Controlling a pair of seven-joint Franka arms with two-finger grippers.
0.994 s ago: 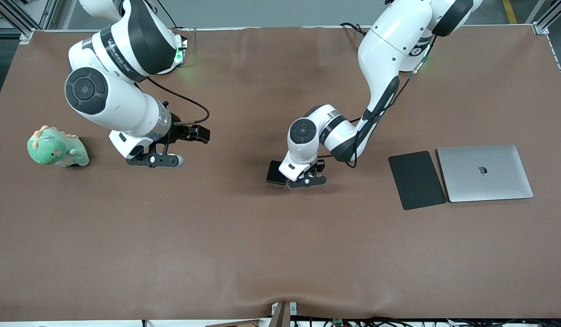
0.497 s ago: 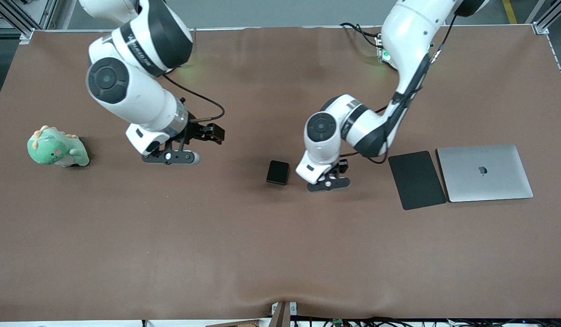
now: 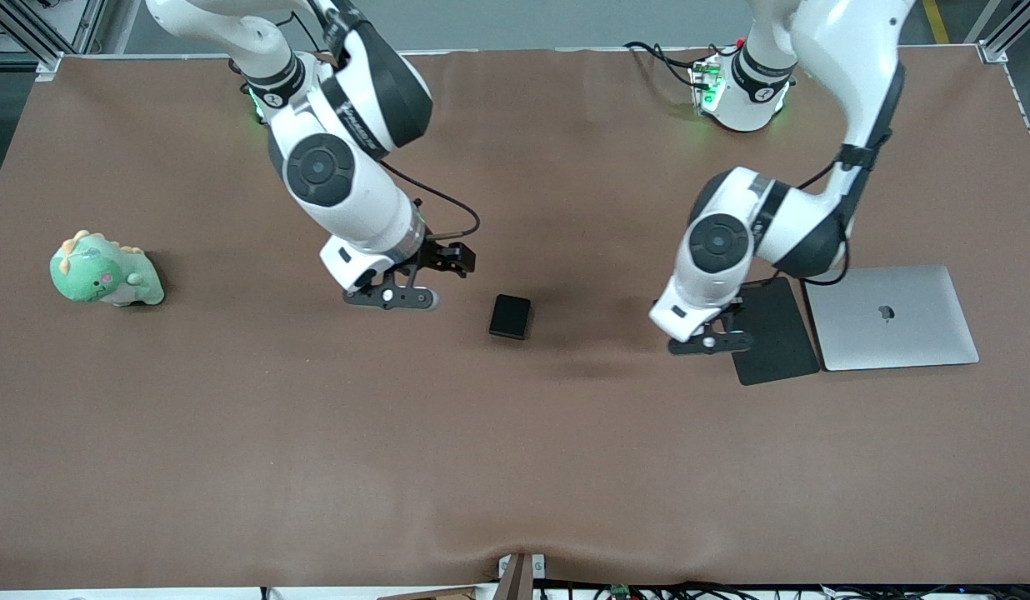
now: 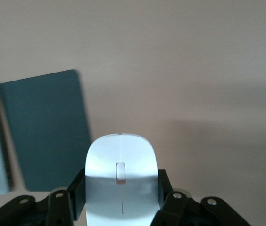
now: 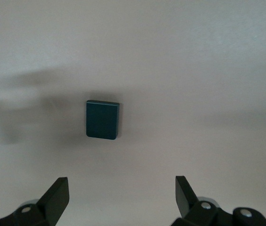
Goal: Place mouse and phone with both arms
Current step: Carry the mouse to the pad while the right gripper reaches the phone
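The white mouse [image 4: 121,169] sits between the black fingers of my left gripper [image 4: 121,188], which is shut on it. In the front view that gripper [image 3: 708,342] hangs over the edge of the large black mat [image 3: 769,333], and the hand hides the mouse. The phone [image 3: 511,317], a small black slab, lies flat on the brown table [image 3: 515,467] between the two hands, nearer the right one. My right gripper [image 3: 390,297] hovers beside the phone toward the right arm's end. Its jaws stand wide open and empty [image 5: 121,197], with the phone [image 5: 102,119] ahead of them.
A closed silver laptop [image 3: 890,317] lies beside the black mat [image 4: 45,127] toward the left arm's end. A green plush dinosaur [image 3: 105,271] sits near the table edge at the right arm's end.
The left arm carried the mouse away from the phone toward the black mat. The right arm swung from near the plush toy toward the phone, its jaws staying open.
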